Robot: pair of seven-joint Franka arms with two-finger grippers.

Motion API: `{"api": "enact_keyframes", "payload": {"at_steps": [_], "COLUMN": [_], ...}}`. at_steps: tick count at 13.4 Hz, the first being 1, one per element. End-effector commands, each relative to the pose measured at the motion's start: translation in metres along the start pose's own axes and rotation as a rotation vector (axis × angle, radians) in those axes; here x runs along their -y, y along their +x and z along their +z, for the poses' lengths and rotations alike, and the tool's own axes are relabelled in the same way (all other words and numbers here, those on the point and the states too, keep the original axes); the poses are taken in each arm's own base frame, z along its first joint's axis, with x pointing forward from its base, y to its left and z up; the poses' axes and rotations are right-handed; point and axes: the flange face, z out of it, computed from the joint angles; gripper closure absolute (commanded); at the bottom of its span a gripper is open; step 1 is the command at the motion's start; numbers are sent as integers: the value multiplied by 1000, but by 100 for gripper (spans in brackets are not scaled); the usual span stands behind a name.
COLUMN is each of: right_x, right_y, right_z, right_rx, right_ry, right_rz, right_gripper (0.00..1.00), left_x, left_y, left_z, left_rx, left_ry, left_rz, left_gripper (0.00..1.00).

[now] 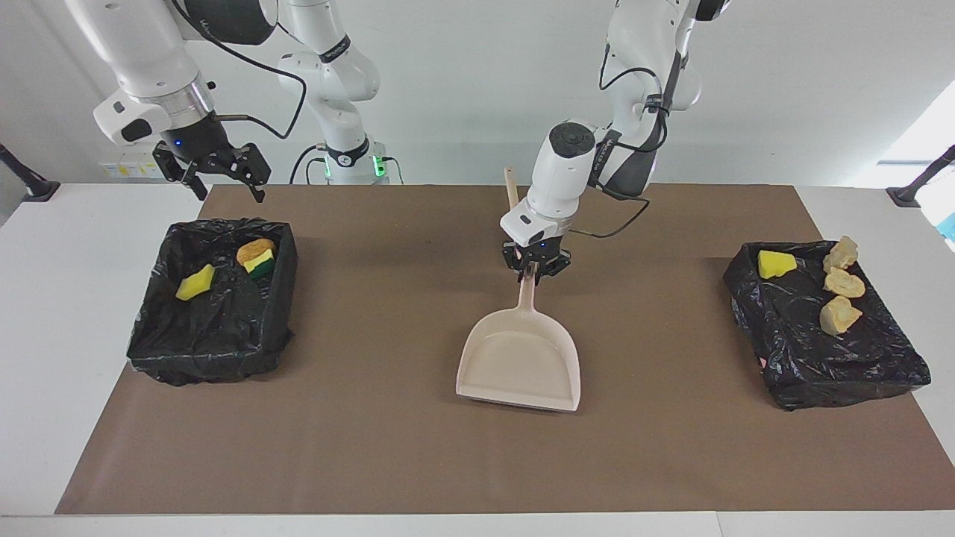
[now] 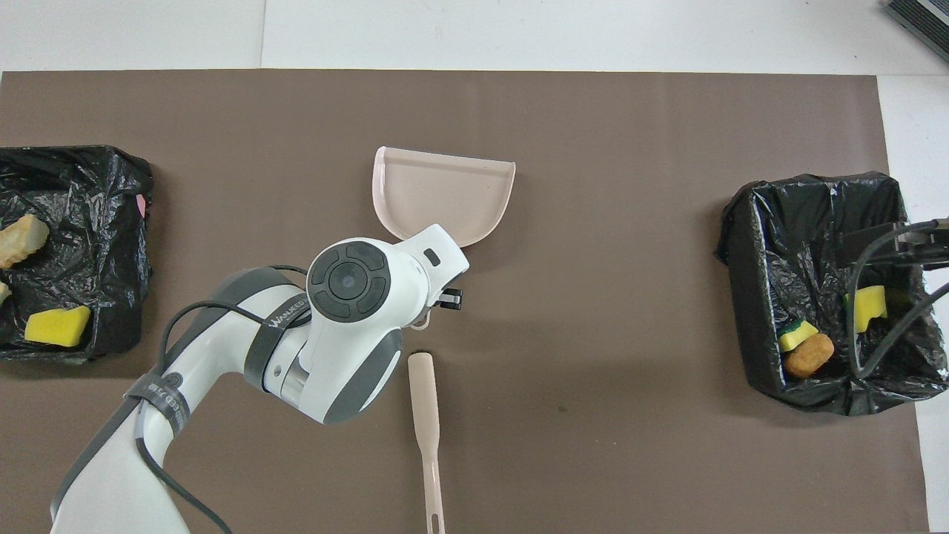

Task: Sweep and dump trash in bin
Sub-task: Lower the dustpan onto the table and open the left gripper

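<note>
Here the left gripper [image 1: 534, 271] hangs over the middle of the brown mat [image 1: 418, 462], its fingers clamped on the upper end of the beige dustpan's [image 1: 522, 362] handle; the pan slopes down from the grip with its wide open lip turned away from the robots, and whether that lip touches the mat cannot be told. Nearer to the robots than the pan lies the beige brush [image 2: 425, 415] flat on the mat, its dark bristle end toward the dustpan handle, mostly hidden under the left arm in the facing view. The trash sits in 2 black-bag-lined bins. In the bin at the right arm's end of the table [image 1: 213, 339] lie a bright yellow sponge piece [image 1: 195, 283], a green-and-yellow sponge [image 1: 261, 263] and, touching it, an orange-brown lump [image 1: 254, 249]. In the bin at the left arm's end [image 1: 835, 358] lie another yellow sponge piece [image 1: 774, 264] and 3 pale tan foam lumps [image 1: 843, 283] in a row along the edge toward the table's end. The right gripper [image 1: 221, 177] waits in the air over its bin, fingers spread wide and holding nothing.
</note>
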Motion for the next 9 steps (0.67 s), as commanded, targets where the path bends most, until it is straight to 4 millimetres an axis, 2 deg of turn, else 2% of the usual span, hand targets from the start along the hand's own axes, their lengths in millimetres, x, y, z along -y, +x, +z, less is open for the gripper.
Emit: {"api": "enact_keyframes", "payload": {"at_steps": [1, 3, 6, 7, 9], "right_x": [-8, -6, 1, 10, 29], "right_y": [-6, -6, -4, -4, -6], "right_z": [-5, -6, -8, -8, -11], "right_rx": [14, 11, -8, -8, -14], "right_ry": [8, 1, 4, 6, -4], "right_rz": [6, 0, 0, 15, 42], "right_gripper": [0, 0, 0, 0, 0], "left_x": [-7, -7, -6, -14, -14], "left_y": [2, -1, -6, -11, -11], "left_z": [-6, -3, -1, 7, 9], "left_rx": [-8, 13, 35, 53, 55], "left_ry": [-16, -40, -32, -26, -25], "left_rz": [-24, -89, -96, -83, -82], "left_gripper": [100, 100, 100, 100, 100]}}
